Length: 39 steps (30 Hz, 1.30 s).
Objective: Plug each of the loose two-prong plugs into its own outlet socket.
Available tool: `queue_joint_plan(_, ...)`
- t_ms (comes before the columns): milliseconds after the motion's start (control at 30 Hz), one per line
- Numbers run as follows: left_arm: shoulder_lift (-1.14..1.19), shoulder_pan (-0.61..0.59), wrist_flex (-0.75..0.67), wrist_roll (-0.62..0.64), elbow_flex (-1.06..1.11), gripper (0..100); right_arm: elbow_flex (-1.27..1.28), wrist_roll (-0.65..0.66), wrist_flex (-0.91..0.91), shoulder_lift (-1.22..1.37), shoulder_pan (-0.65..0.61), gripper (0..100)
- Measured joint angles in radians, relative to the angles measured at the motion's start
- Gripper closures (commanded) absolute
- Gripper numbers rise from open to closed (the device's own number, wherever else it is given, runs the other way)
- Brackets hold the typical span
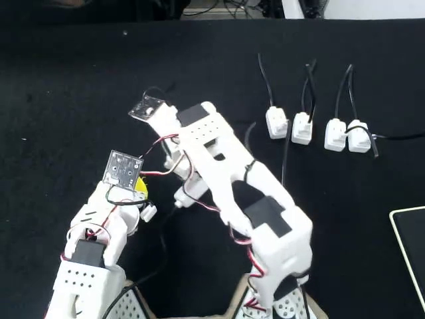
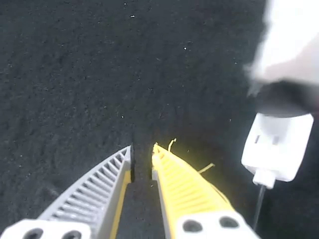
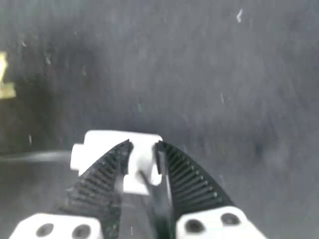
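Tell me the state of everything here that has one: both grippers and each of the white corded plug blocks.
Left gripper: barely open, empty.
Right gripper: shut on a white plastic corded block.
Left-end white block and its neighbour: lying loose, gap between them.
Third white block and right-end block: touching; cannot tell whether they are joined.
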Motion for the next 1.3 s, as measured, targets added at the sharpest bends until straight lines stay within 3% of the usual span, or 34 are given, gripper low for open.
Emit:
queue_joint_plan(333, -0.003, -0.002, 0.0, 0.003, -0.002, 92, 0.12, 0.0, 0.054, -0.015, -0.021, 98.8)
queue_joint_plan(633, -0.003, -0.002, 0.0, 0.003, -0.008, 92, 0.315, 0.0, 0.071, -0.35, 0.011, 98.8)
queue_joint_plan(1000, -0.003, 0.046, 0.0, 0.003, -0.008, 92, 0.918, -0.046, -0.341, -0.839, 0.031, 98.8)
queue_joint_plan(1300, -0.003, 0.084, 0.0, 0.003, -0.008, 92, 1.211, -0.049, -0.446, -1.28, 0.081, 98.7)
